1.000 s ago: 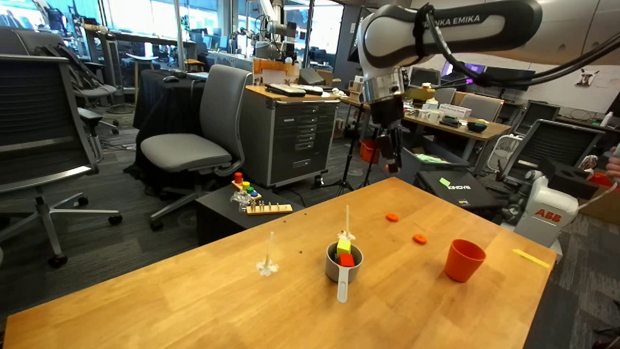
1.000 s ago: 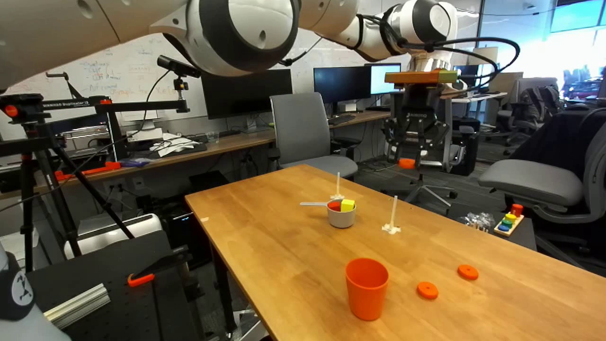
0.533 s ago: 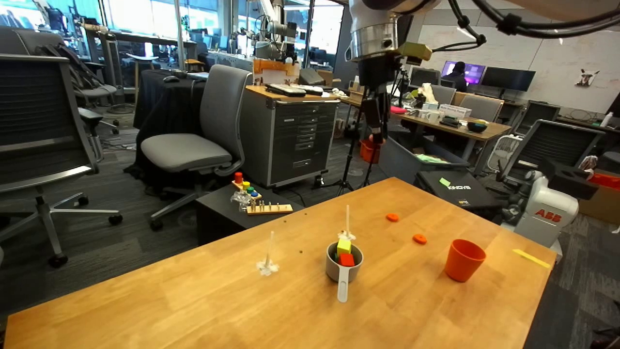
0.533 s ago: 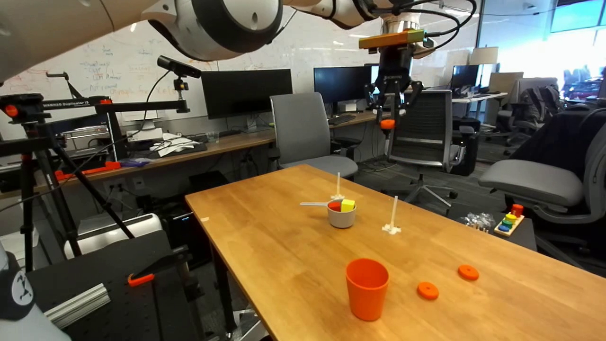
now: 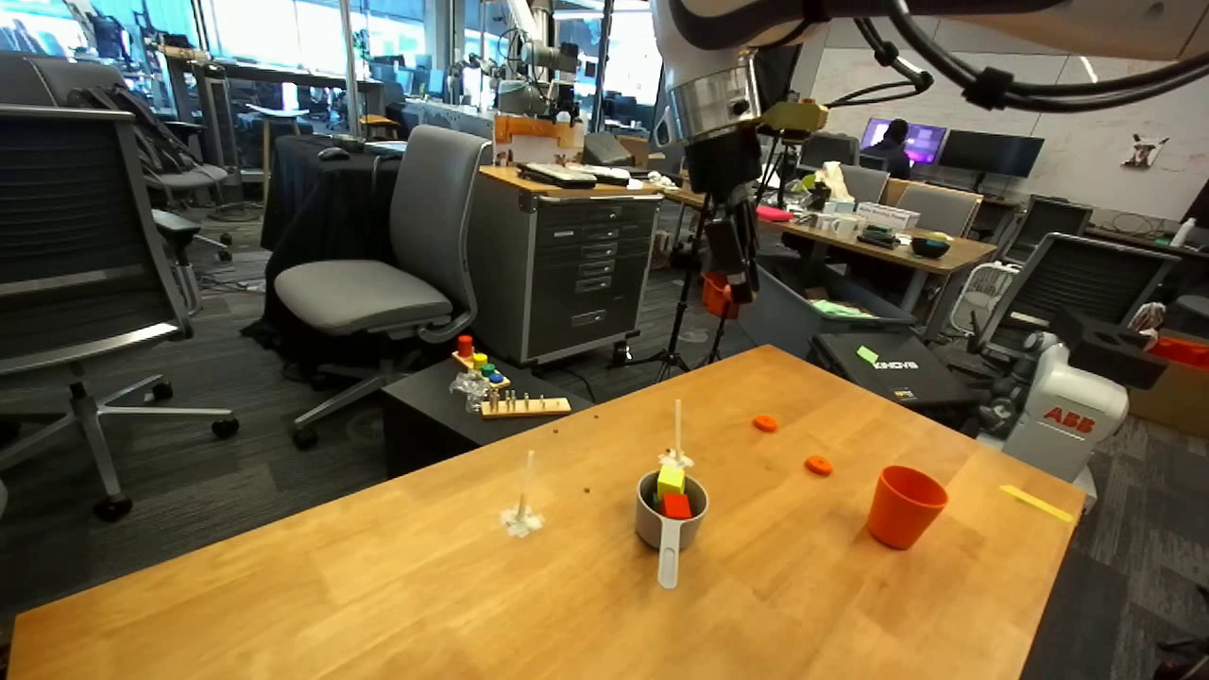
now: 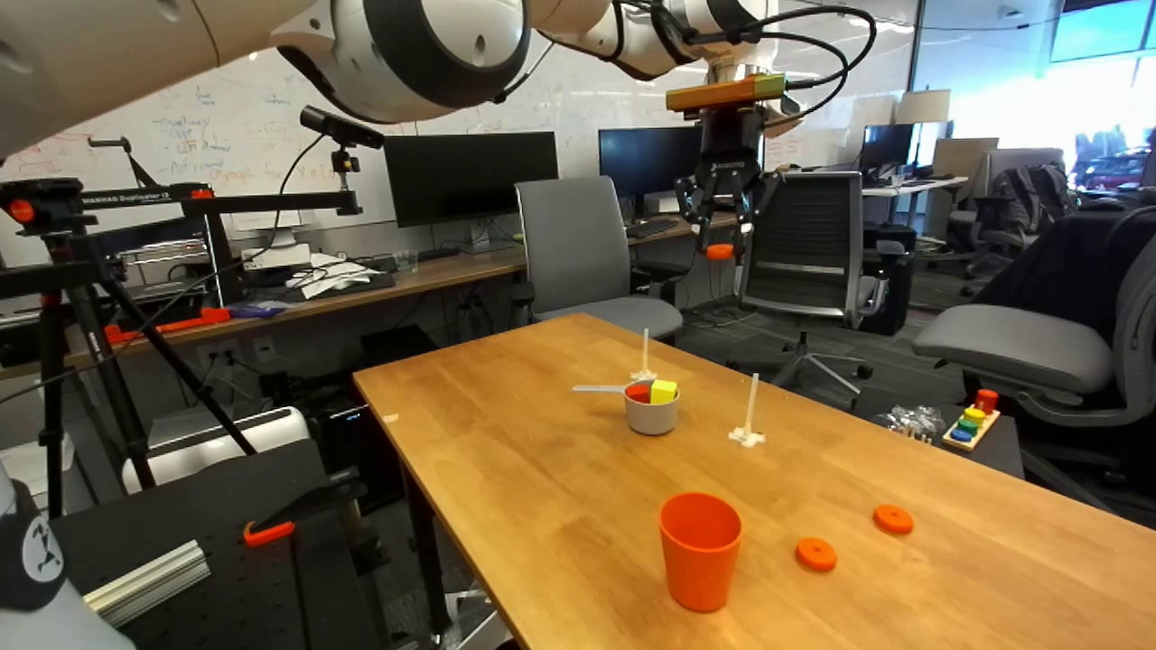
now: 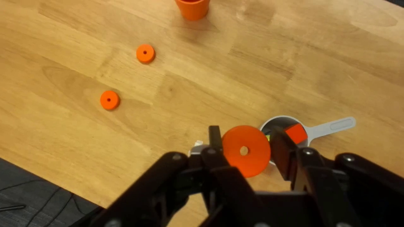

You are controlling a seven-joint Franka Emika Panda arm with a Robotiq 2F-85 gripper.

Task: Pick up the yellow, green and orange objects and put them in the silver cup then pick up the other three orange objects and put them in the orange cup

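In an exterior view, the silver cup point(image 5: 647, 530) holds a yellow block point(image 5: 671, 480) and a red block point(image 5: 676, 508); the green piece is too hidden to confirm, but this half looks done. In an exterior view, an orange disc point(image 6: 816, 554) and a second disc point(image 6: 893, 519) lie near the orange cup point(image 6: 701, 564). In the wrist view, the gripper point(image 7: 247, 146) pinches a third disc point(image 7: 254, 154) in mid-air; all three discs are left to place.

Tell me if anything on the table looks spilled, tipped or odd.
Nothing looks spilled or tipped, but two thin sticks stand near the silver cup with whitish material around their bases; odd, since the task mentions neither.
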